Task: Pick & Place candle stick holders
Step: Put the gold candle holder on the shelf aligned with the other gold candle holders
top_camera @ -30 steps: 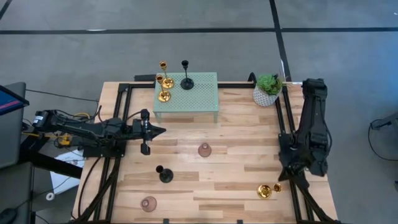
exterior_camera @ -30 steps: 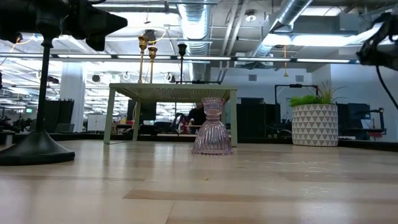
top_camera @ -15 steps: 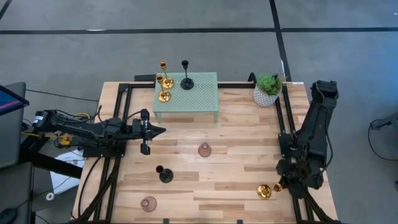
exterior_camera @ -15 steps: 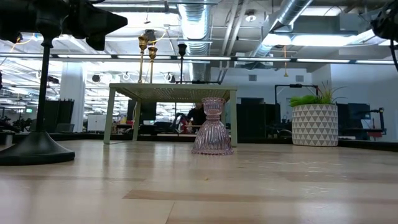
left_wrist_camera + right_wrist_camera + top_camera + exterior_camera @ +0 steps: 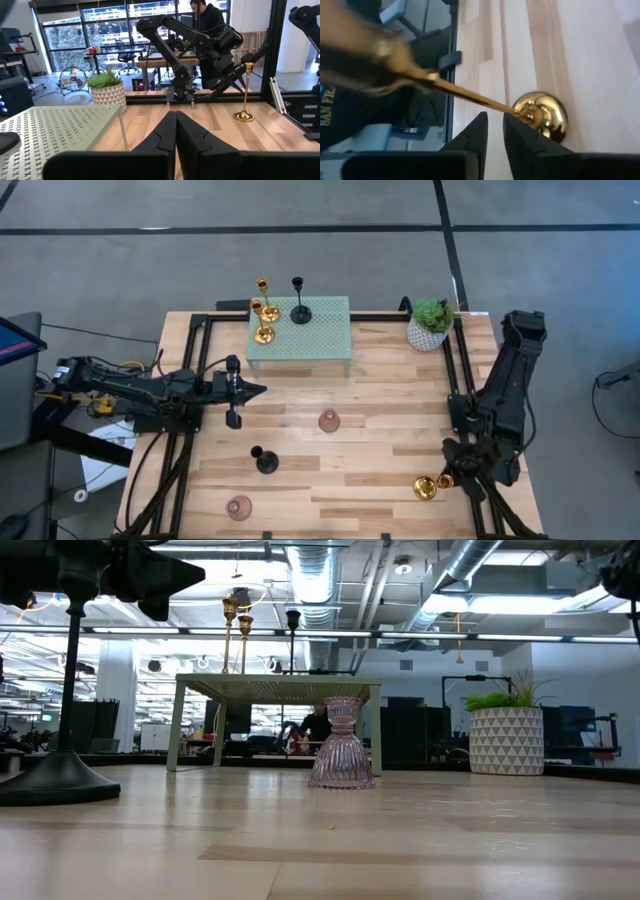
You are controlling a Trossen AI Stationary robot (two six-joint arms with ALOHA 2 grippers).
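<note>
A shiny gold candle stick holder [image 5: 427,487] stands upright on its round base near the table's near right corner; it also shows in the left wrist view [image 5: 245,92]. My right gripper [image 5: 450,478] is beside its upper stem [image 5: 470,97], fingers a little apart [image 5: 495,117], with the stem outside the gap. My left gripper [image 5: 262,390] is shut and empty at the table's left. Two gold holders [image 5: 264,322] and a black one [image 5: 300,312] stand on the green perforated stand [image 5: 320,340]. Two pinkish glass holders [image 5: 329,421] [image 5: 239,507] and a black holder [image 5: 265,462] stand on the table. My right gripper comes in beside the gold holder's upper stem [image 5: 470,97]. The stem runs past the fingertips [image 5: 481,120], not between them. I cannot tell whether a finger touches it. The holder stands upright with its base [image 5: 542,115] on the table.
A green plant in a white patterned pot [image 5: 431,323] stands at the far right. Black frame rails [image 5: 455,380] run along the table's left and right sides. In the low view the glass holder [image 5: 341,745] stands before the green stand [image 5: 275,690]. A person stands in the room beyond the table [image 5: 210,15].
My right gripper has gone toward the table's near edge, to the gold holder at the near right. The holder has stayed in place. My left arm has kept still.
</note>
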